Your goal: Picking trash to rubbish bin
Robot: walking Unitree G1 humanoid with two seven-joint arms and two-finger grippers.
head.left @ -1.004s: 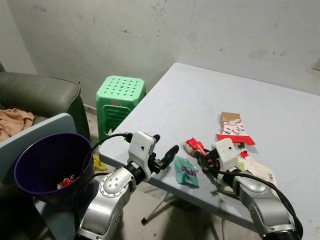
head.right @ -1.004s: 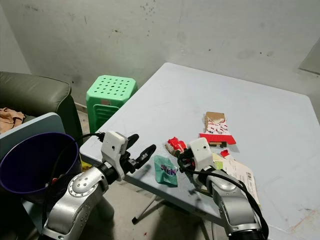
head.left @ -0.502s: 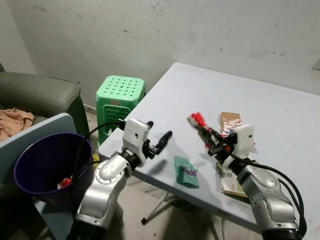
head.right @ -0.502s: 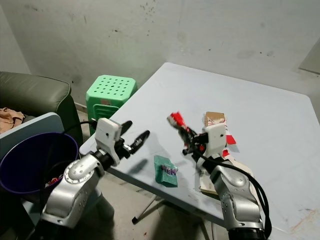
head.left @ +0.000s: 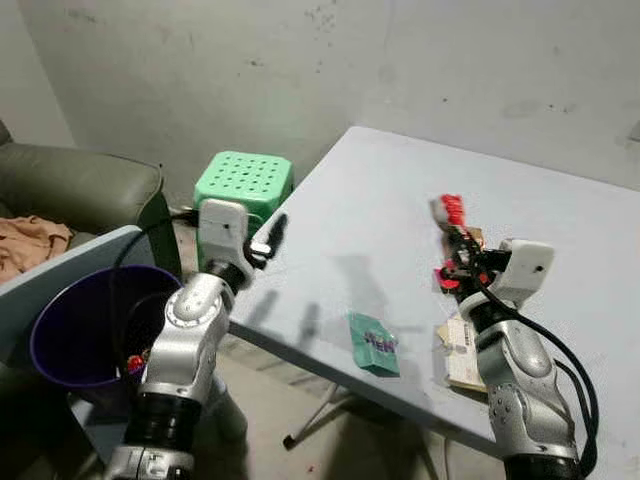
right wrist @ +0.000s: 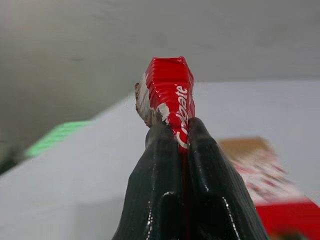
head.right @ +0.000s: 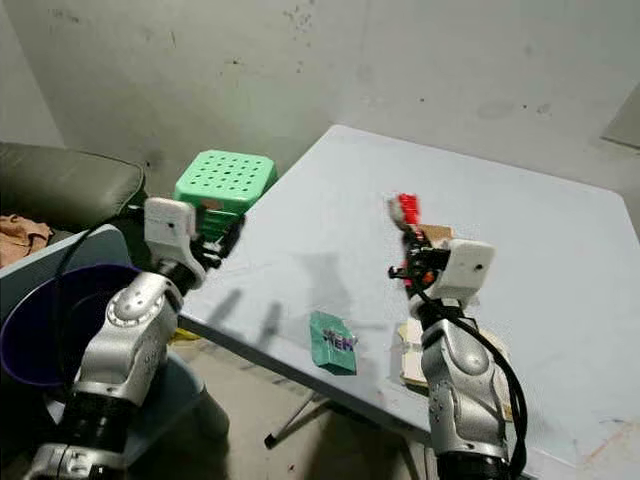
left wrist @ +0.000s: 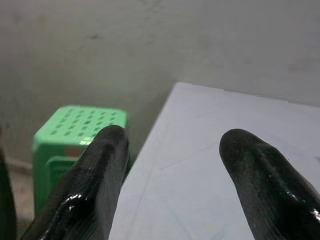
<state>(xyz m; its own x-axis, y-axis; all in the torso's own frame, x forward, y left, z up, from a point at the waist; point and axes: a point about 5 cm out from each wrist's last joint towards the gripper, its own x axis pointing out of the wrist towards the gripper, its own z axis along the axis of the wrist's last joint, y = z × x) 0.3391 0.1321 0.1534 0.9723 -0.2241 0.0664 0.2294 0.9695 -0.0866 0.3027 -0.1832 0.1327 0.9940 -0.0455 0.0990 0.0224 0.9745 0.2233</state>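
right gripper point(right wrist: 180, 135) clamped on one red Colgate tube point(right wrist: 170, 92), raised above table point(head.left: 380, 200) | left gripper point(left wrist: 172, 150) fingers apart, empty, over table corner | one green packet point(head.left: 373, 343) near table edge | one purple bin point(head.left: 75, 325) at left, red scrap inside | one green stool point(head.left: 243, 180)

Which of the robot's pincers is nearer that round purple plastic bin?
Left. The left pincer hovers just beside the round purple plastic bin; the right pincer is across the table.
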